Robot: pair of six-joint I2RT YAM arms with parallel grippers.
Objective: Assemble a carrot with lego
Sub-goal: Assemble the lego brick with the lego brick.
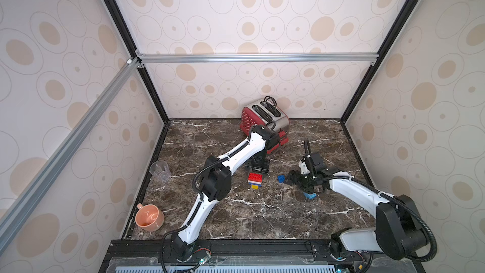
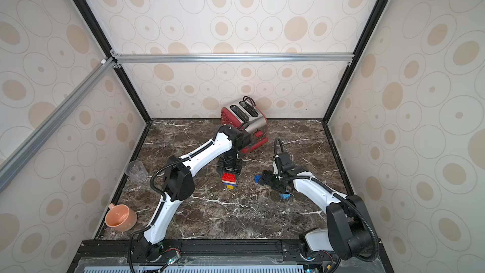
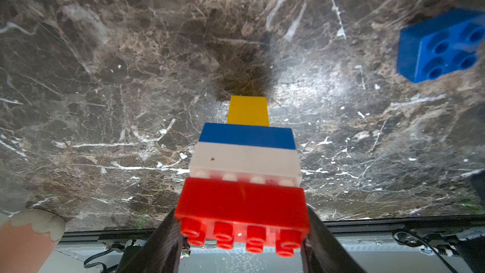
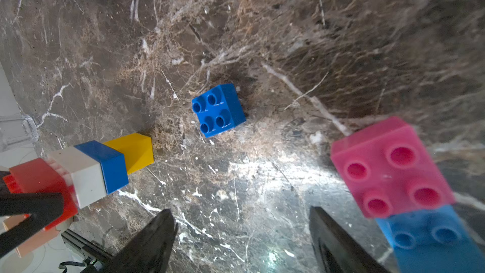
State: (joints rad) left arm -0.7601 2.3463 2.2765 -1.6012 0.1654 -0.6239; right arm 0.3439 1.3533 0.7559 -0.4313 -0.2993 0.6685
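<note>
- Both top views showed the dark marble desk [image 1: 249, 214] filling the floor of the walled cell.
- A red and silver toaster [image 1: 265, 116] stood against the back wall, near the middle.
- The left end effector [image 3: 242, 235] pointed down over the middle of the desk, clenched on the red layer at the wide end of the carrot [image 3: 245, 153].
- The right end effector [image 4: 241, 212] hung released and empty over the desk, to the right of the carrot, its jaws wide apart.
- A pink mug [image 1: 149, 217] sat at the front left edge of the desk. A clear cup [image 1: 160, 170] stood further back along the same edge.
- The carrot was a stack of red, white, blue and yellow layers with the yellow tip lowest, at the desk surface. Whether the tip touched the desk could not be told.
- A pink brick [image 4: 391, 166] sat joined on top of a light blue brick [image 4: 430, 235], just beside the right end effector.
- A small blue brick [image 4: 217, 110] lay alone on the desk between the carrot and the right end effector.
</note>
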